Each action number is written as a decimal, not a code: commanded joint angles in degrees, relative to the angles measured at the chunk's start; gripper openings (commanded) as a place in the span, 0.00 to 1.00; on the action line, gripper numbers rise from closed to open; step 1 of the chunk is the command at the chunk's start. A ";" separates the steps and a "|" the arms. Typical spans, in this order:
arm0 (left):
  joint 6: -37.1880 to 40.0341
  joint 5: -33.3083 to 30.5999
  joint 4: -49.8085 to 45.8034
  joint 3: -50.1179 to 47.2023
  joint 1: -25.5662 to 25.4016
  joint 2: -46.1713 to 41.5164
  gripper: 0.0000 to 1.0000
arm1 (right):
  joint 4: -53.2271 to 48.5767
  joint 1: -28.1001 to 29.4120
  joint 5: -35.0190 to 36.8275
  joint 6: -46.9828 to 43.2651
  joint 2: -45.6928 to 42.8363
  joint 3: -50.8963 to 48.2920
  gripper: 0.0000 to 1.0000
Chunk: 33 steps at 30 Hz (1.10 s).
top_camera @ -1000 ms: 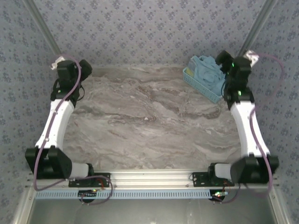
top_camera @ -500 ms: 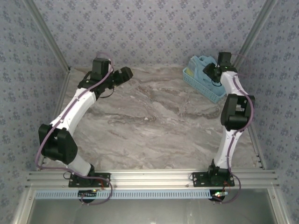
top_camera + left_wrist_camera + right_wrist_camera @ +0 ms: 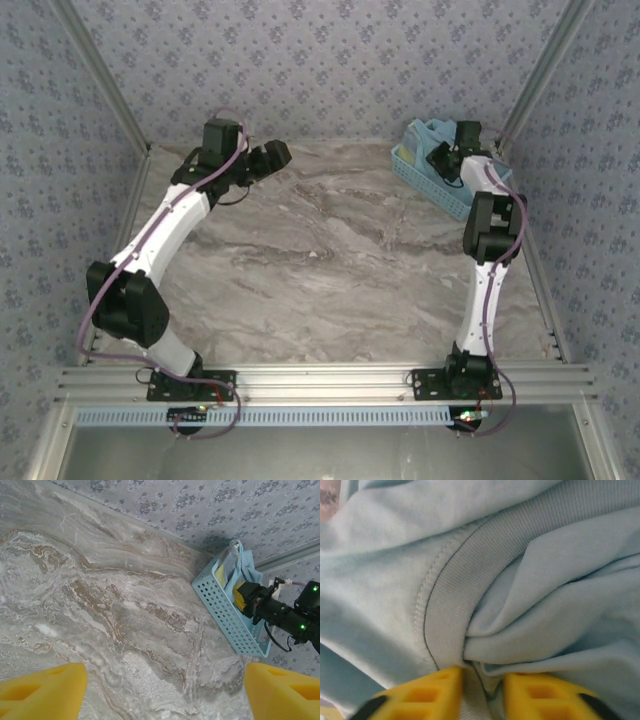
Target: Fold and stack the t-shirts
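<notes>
Sky-blue t-shirt (image 3: 555,605) fold between fingers (image 3: 432,695) of right end effector (image 3: 482,692)

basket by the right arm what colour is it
Light blue basket, its wall dotted with small holes; clearest in the left wrist view.

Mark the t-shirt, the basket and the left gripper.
t-shirt (image 3: 447,597): right wrist view, on the ribbed collar band.
basket (image 3: 225,614): left wrist view, on its perforated side wall.
left gripper (image 3: 271,157): top external view, between its fingertips.

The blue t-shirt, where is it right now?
In the top view, the t-shirt is bunched in the basket, far right on the table, with the right pincer pinching it.
</notes>
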 commanded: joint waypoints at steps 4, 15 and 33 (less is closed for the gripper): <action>0.93 0.59 -1.80 1.72 -0.04 0.58 0.78 | 6.32 -0.36 -1.86 1.52 -5.18 -1.63 0.00; 1.57 -2.41 -4.22 0.42 -0.05 -0.27 0.75 | 14.90 -0.13 2.66 2.47 -26.81 -2.43 0.00; 4.01 -14.61 -12.13 -0.58 0.55 -8.95 0.76 | 12.84 24.47 6.76 -13.29 -43.93 7.61 0.00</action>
